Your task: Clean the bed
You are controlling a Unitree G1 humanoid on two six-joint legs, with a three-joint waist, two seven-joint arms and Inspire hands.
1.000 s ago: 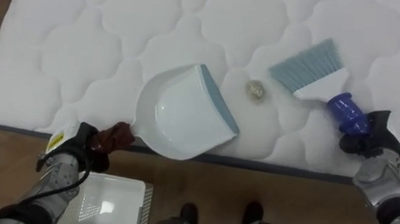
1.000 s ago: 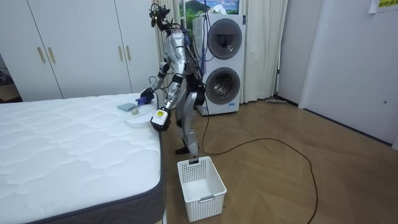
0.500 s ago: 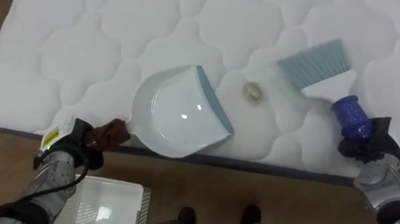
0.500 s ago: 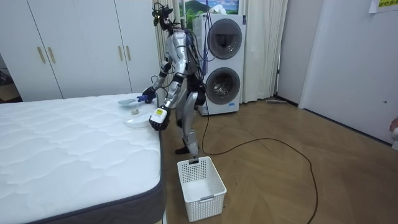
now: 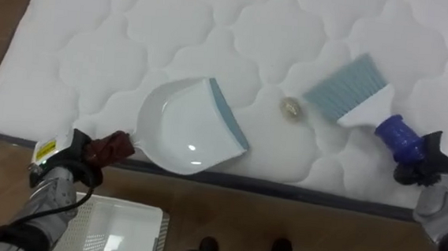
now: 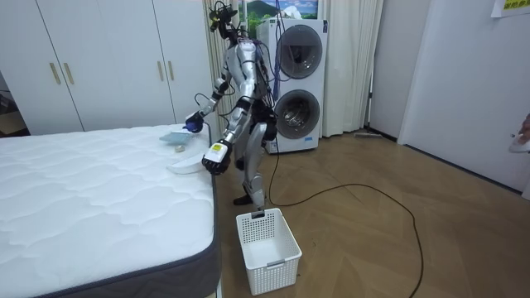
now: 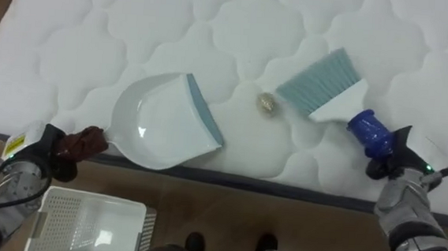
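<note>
A small crumpled scrap lay on the white quilted top of the bed, near the edge where the robot stood. It sat between the two tools and touched neither. To its left the white dustpan rested flat on the bed with its blue-grey lip turned toward the scrap. The pan's brown handle stuck out over the edge, and the left hand had its fingers curled round it. To the right of the scrap the brush had its pale blue bristles on the bed just beside the scrap. The right hand was clamped on the brush's blue handle. A white basket stood on the wooden floor beneath the left forearm. The eye views gave the scrap and both grips. The room view added that the robot stood upright at the bed's side near its corner. There the basket was by its feet, stacked washing machines stood behind it and a white wardrobe ran along the wall. Compared with a second earlier, the dustpan had drawn back toward the edge, widening its gap to the scrap, while the brush kept about the same spot beside it. In the room view the robot had straightened and its right arm was raised higher.
</note>
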